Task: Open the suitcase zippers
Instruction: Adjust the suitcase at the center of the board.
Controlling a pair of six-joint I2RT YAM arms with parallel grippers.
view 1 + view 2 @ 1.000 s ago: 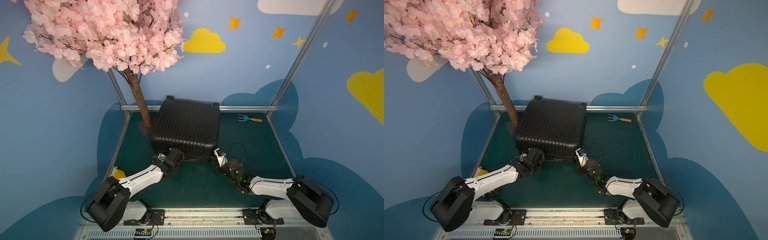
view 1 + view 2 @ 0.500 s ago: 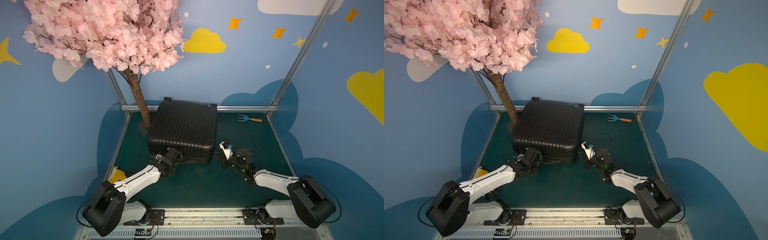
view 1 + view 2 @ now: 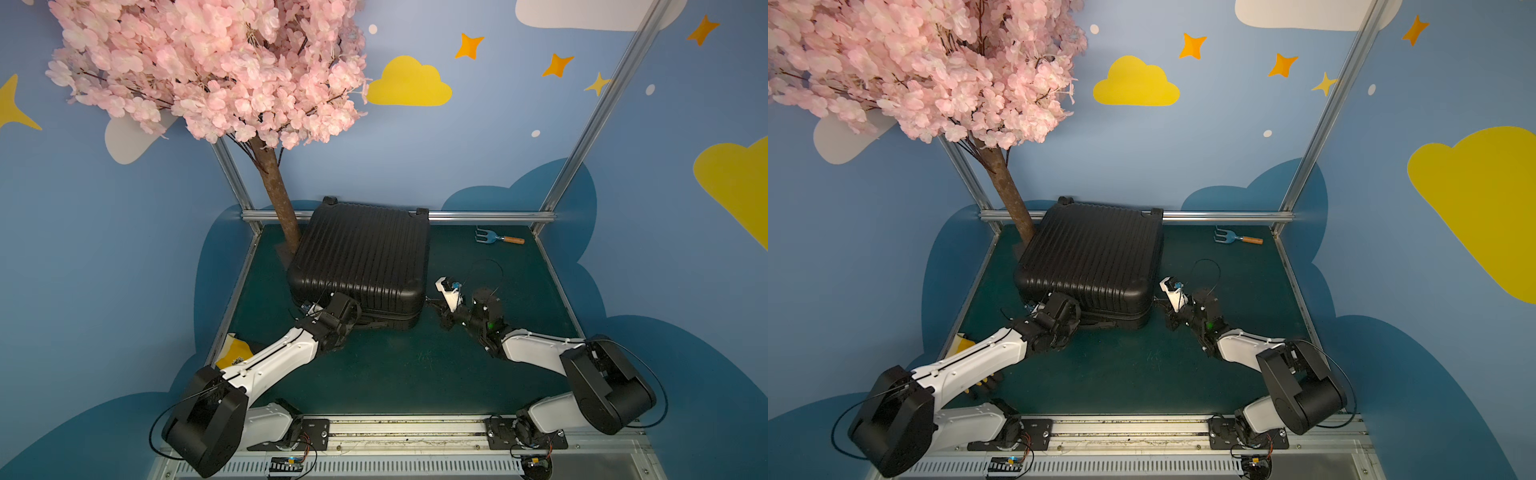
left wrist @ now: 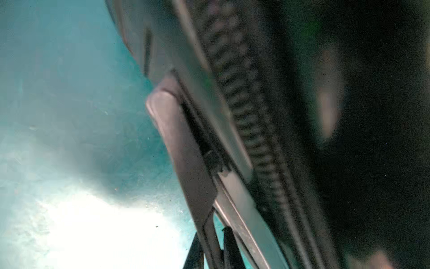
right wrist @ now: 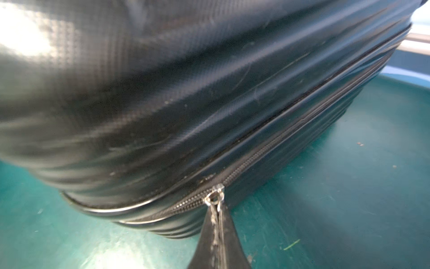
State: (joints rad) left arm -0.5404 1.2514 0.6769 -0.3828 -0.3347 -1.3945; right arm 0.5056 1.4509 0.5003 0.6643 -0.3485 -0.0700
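The black ribbed suitcase [image 3: 365,257] [image 3: 1096,257] lies flat on the green mat, closed. My left gripper [image 3: 332,309] [image 4: 213,246] presses against its near-left corner. The blurred left wrist view shows zip teeth [image 4: 244,111] and the suitcase's grey-brown carry handle [image 4: 181,144] running between the dark fingers. My right gripper [image 3: 432,302] [image 5: 217,216] sits at the near-right corner, shut on a zipper pull whose silver slider [image 5: 215,196] rides the zip track [image 5: 267,149]. Beyond the slider the track looks closed.
A tree trunk [image 3: 278,203] stands against the suitcase's far-left side, under pink blossom. A small blue hand rake [image 3: 496,238] lies at the back right. A yellow object [image 3: 237,351] sits at the mat's left front edge. A metal rail [image 3: 490,216] bounds the back.
The suitcase has slid and turned leftward toward the tree. The left arm has moved left with it. The right wrist has swung out to the right, round the near-right corner.
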